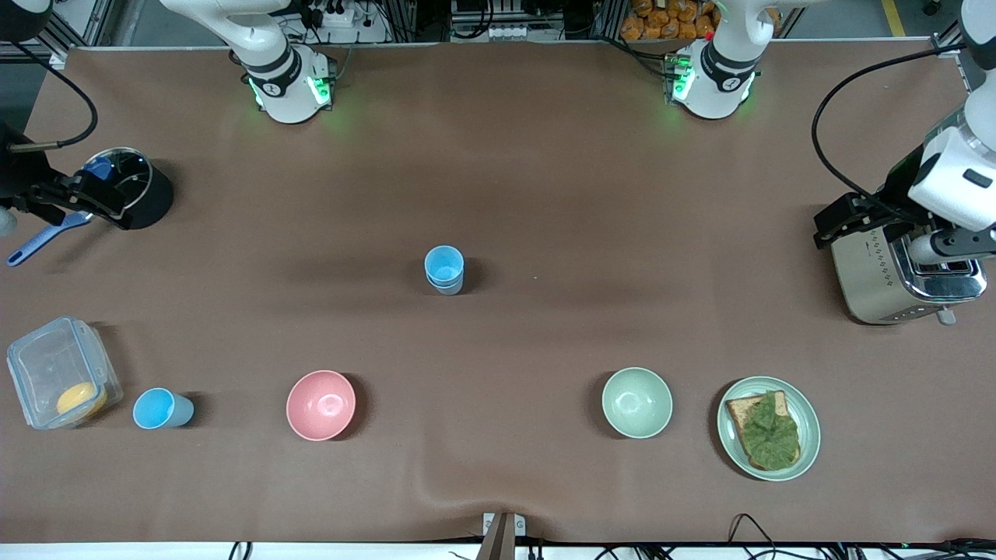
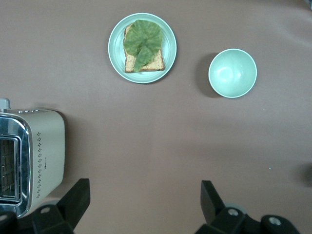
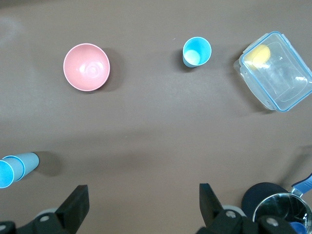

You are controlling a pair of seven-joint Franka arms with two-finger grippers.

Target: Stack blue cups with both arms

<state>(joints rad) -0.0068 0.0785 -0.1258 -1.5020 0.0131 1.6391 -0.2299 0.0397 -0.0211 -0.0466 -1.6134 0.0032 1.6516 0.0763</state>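
Nearest the camera sat a row of things on the brown desk (image 1: 545, 194): a plate of toast with a green leaf (image 1: 769, 428), a green bowl (image 1: 636, 402), a pink bowl (image 1: 320, 404), one single blue cup (image 1: 162, 408) and a clear box (image 1: 62, 373) with something yellow in it. That cup stood upright, mouth up, its long side going straight up and down, between the pink bowl and the clear box. Two more blue cups (image 1: 444, 269) stood in the middle of the desk, one already inside the other, also upright with the mouth up. Each arm hung at its own end of the desk. Over the toaster (image 1: 903, 272) was the left end effector (image 2: 141, 202), fingers wide apart and holding nothing. Over the black pot (image 1: 132, 187) was the right end effector (image 3: 141, 202), also wide apart and empty. One cup was left to add, it seemed. Both waiting arms were well apart from the cups. A cup is small and light, so a poke on the rim could tip it over, and then it might roll. A crooked drop onto the stack could knock the stack down too.
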